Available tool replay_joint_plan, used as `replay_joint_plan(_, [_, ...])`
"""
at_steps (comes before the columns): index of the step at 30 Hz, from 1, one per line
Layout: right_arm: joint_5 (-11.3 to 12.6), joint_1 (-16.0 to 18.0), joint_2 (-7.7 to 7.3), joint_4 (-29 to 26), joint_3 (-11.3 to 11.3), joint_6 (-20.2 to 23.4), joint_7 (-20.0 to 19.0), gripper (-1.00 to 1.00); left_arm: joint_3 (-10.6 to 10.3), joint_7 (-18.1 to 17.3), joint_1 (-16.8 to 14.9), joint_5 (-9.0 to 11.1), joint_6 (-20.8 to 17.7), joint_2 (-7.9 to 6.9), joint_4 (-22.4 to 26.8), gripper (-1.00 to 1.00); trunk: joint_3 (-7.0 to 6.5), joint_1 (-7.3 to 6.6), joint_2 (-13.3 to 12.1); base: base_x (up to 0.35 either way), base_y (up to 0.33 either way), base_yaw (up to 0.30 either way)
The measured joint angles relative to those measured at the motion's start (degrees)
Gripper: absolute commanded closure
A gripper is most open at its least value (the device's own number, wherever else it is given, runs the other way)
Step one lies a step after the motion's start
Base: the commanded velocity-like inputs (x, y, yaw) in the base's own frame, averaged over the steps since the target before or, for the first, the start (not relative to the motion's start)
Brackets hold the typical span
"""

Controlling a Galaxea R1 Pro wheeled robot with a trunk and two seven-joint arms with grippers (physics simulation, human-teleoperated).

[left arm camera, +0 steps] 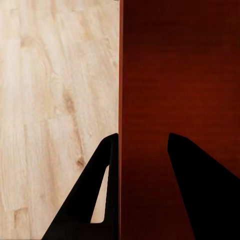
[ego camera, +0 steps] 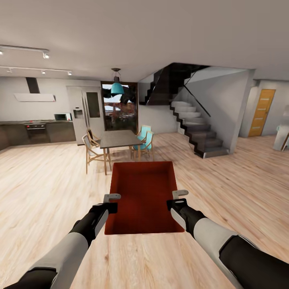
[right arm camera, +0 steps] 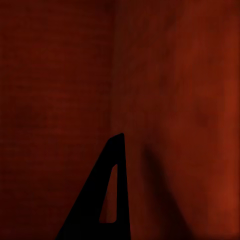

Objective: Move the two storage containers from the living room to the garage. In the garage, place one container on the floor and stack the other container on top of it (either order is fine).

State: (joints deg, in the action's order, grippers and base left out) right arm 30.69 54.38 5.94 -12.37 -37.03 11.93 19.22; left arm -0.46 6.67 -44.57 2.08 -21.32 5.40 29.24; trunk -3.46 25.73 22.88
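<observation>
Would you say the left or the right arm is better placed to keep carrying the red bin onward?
Neither alone: the left claw straddles the storage container's left wall, one finger outside, one inside; the right claw is on the opposite wall. Both seem needed to carry it on over the wood floor.

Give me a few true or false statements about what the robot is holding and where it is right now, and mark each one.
1. Both arms hold one storage container, one on each side wall. True.
2. The left gripper has its jaws straddling the container's wall. True.
3. The container sits on dark concrete. False: light wood-plank floor lies beneath it.
4. A red car stands ahead. False: a dining table with chairs and a staircase stand ahead.
5. The container holds items. False: it looks empty.
</observation>
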Motion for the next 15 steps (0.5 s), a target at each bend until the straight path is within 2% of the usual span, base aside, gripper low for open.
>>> replay_joint_plan(15, [0.0,0.0,0.00,0.0,0.0,0.0,0.0,1.00,0.0,0.0,0.0,0.0,0.0,0.00,0.0,1.00,0.00,0.00,0.0,0.321,0.000,0.000])
